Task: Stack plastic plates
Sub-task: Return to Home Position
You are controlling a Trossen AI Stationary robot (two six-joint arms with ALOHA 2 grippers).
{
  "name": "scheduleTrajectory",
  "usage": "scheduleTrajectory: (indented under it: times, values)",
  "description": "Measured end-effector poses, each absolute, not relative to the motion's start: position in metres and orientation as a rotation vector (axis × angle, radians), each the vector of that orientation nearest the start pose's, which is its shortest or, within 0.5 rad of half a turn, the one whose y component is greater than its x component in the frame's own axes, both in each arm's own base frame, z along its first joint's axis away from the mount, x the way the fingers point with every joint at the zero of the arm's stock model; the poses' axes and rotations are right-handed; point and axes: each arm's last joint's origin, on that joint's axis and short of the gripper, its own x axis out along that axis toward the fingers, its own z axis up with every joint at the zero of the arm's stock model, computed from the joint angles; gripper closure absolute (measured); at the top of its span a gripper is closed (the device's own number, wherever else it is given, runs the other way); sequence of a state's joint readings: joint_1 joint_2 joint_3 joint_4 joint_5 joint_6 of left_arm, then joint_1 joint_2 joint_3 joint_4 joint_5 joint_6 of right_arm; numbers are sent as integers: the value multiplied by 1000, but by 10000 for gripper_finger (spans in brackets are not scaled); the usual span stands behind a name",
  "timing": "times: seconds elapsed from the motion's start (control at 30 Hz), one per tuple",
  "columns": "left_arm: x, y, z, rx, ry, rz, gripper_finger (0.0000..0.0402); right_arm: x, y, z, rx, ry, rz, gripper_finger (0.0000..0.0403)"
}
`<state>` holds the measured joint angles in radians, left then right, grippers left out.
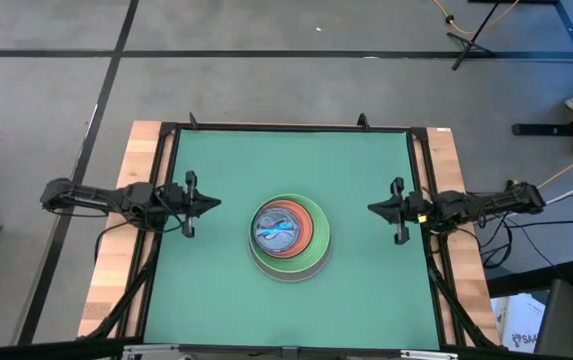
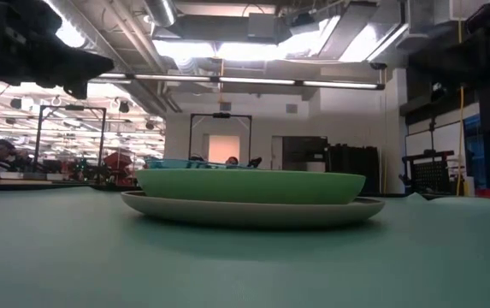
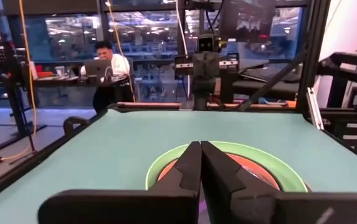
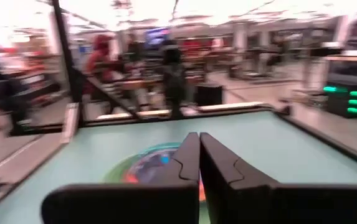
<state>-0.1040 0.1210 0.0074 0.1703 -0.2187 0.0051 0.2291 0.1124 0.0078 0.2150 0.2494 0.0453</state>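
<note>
The left gripper (image 1: pixel 214 203) hangs over the left side of the green mat (image 1: pixel 366 290), fingers pressed together on nothing. The right gripper (image 1: pixel 373 208) faces it from the right side, likewise closed and empty. Between them, well apart from both, the plastic plates (image 1: pixel 289 236) sit in one stack, cyan on top. Beyond the mat a person (image 3: pixel 106 62) sits at a laptop (image 3: pixel 96 66).

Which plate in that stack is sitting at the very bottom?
The large grey-white plate. It is the widest of them, and its rim shows along one side beneath the light green plate, which sits directly on it.
</note>
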Motion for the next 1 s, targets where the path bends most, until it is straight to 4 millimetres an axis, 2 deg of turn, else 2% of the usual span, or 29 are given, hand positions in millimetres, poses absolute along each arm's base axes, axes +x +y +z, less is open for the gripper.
scheduleTrajectory:
  times: [0.13,0.43,0.63,1.0]
  values:
    - [98,-4,175,-36,-94,119,398,99,14,172,69,-56,-86,398]
    - [96,-3,171,-39,-55,140,397,99,15,167,84,-4,-34,397]
    - [97,-1,171,-34,-53,222,397,99,15,167,82,-4,-40,397]
    - [97,-1,171,-28,-51,221,397,99,15,167,81,-2,-40,397]
